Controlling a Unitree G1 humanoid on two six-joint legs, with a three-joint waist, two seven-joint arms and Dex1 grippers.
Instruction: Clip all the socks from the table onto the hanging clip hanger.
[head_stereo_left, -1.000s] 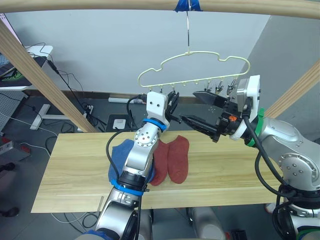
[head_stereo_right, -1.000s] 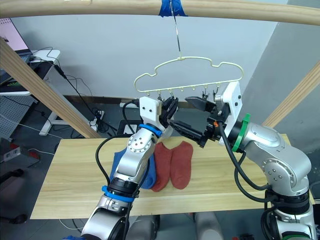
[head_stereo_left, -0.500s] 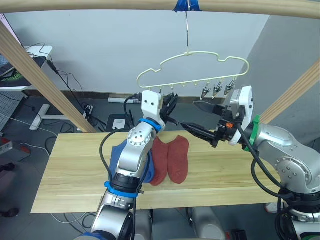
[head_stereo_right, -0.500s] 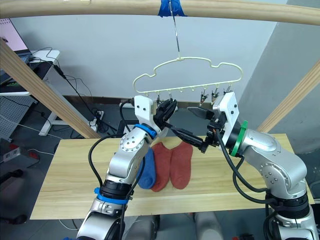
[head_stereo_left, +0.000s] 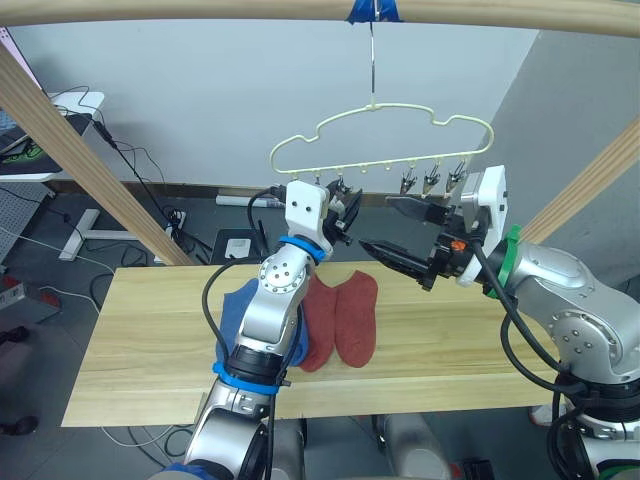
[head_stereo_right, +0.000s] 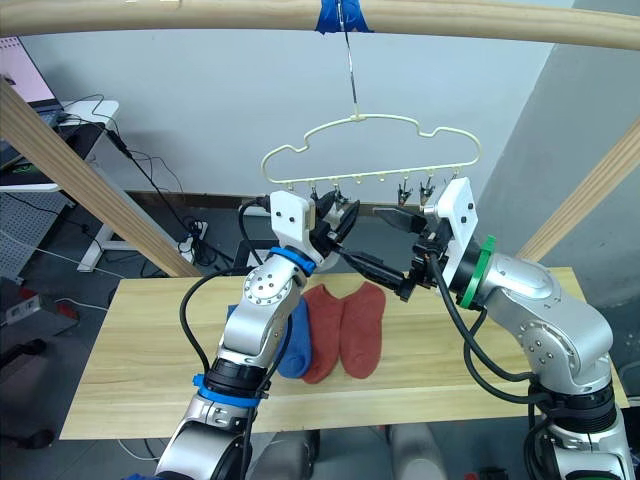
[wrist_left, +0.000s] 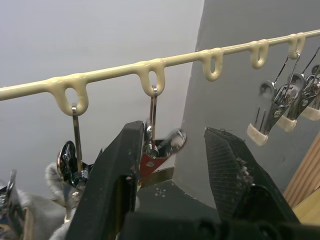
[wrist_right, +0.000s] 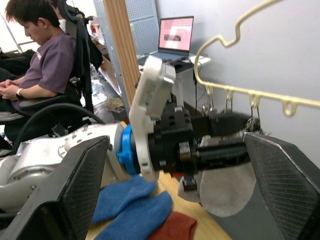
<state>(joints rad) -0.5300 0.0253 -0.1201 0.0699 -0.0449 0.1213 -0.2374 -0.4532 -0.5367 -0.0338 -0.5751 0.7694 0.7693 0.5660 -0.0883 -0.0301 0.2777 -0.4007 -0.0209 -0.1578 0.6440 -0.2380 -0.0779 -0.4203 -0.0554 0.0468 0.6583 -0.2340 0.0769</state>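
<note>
Since a second ago our left hand (wrist_left: 172, 165) has stayed at the clip hanger (head_stereo_left: 380, 130), fingers apart around one clip (wrist_left: 160, 145); we should centre it, our right hand (head_stereo_left: 400, 228) gaping beside.

Even, bright indoor light fills both head views, with soft, faint shadows on the bench (head_stereo_left: 150, 360). In the wrist views the near black fingers (wrist_left: 120, 190) look soft and out of focus; the laptop screen (wrist_right: 176, 34) glows washed out.
</note>
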